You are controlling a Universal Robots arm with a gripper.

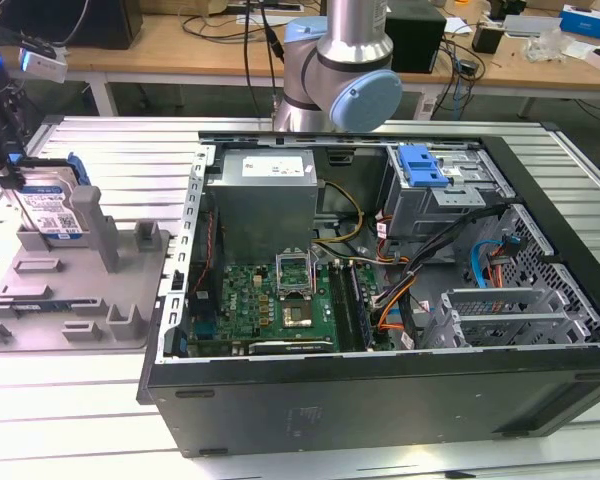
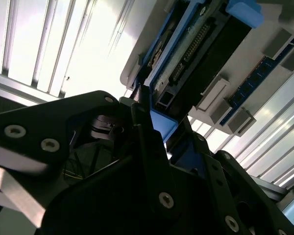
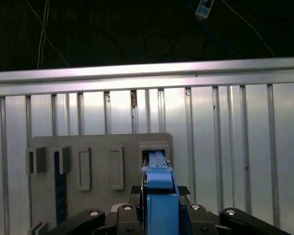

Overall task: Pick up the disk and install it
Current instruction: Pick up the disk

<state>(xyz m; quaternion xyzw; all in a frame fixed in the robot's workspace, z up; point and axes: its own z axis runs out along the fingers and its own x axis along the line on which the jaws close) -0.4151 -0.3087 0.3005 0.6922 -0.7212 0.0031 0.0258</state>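
My gripper (image 3: 160,190) straddles the blue carrier of the disk (image 1: 52,208); it is clamped. The disk stands upright in a slot at the far corner of the grey fixture plate (image 1: 40,295). I'd pull straight along the slot. The open computer case (image 1: 380,405) lies beside the plate.

Exterior view: bright, even overhead light, soft shadows inside computer case (image 1: 380,390), focus crisp. Second wrist view: harsh glare washes ribbed surface (image 2: 39,44) white; pincer (image 2: 154,117) dark, close, fairly sharp. First wrist view: background near black, slats gleaming, disk (image 3: 159,205) edge evenly lit.
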